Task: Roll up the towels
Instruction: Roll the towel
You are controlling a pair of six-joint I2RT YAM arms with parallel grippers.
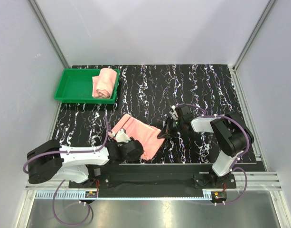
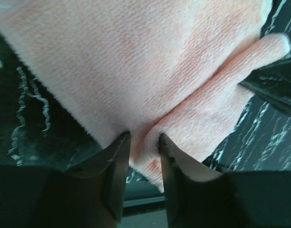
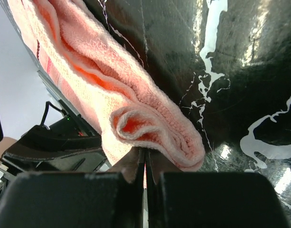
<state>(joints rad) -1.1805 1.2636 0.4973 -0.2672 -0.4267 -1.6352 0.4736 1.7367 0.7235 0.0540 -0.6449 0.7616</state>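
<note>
The left gripper [image 2: 143, 141] sits at the near edge of the bench [image 1: 197, 85], its jaws drawn in to a narrow gap. A ridge of the flat towel [image 1: 140, 130] lies loose between its fingers [image 2: 116, 164]. From that ridge the salmon-pink terry spreads away ahead of the gripper and fills most of the left wrist view. A thicker folded strip of the same cloth runs off ahead and to the right. Dark, white-veined bench surface shows on either side of the cloth.

The right gripper [image 3: 145, 161] is a little farther out and on the other side of the same towel. Its jaws are pressed almost together, and only a thin sliver of pink shows between them, so it has hold of the towel's edge. Just ahead of its tips the cloth curls over on itself into a small loose coil. Beyond the coil a long, layered fold stretches away up and to the left. To the right of that fold lies glossy bench.

In the top view the flat towel lies slantwise between the two grippers. The left one is at its near-left corner and the right one at its right-hand corner, and the cloth is still mostly spread out.

Well beyond the left gripper, at the far left of the bench, a green tray [image 1: 71, 88] holds the rolled towel [image 1: 104, 83]. This towel lies against the tray's right wall, and neither gripper is touching it.
</note>
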